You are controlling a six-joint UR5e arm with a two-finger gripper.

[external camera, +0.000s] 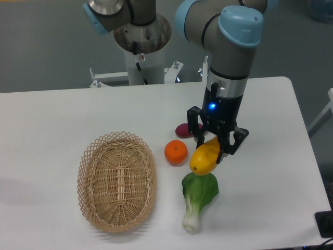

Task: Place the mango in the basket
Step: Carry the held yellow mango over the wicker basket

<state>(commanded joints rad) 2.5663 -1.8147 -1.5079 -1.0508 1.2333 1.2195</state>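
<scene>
Camera view: fixed, looking down at the table (270,172) from the front.
Jaws: the gripper (212,148) is clenched on the mango (204,159), fingers on its upper, orange end.
Mango: hangs tilted, yellow end down-left, seemingly lifted clear of the table, just above the bok choy (197,197).
Neighbours: an orange (176,152) sits just left of the mango; a purple tuber (183,130) lies behind the jaws, partly hidden.
Basket (117,180): well to the left, beyond the orange, holding nothing.
Risk: the grip is near one end of a smooth fruit, so it may swivel or slip out during the carry.
Risk: a low sweep left could knock the orange or catch the basket rim.
</scene>
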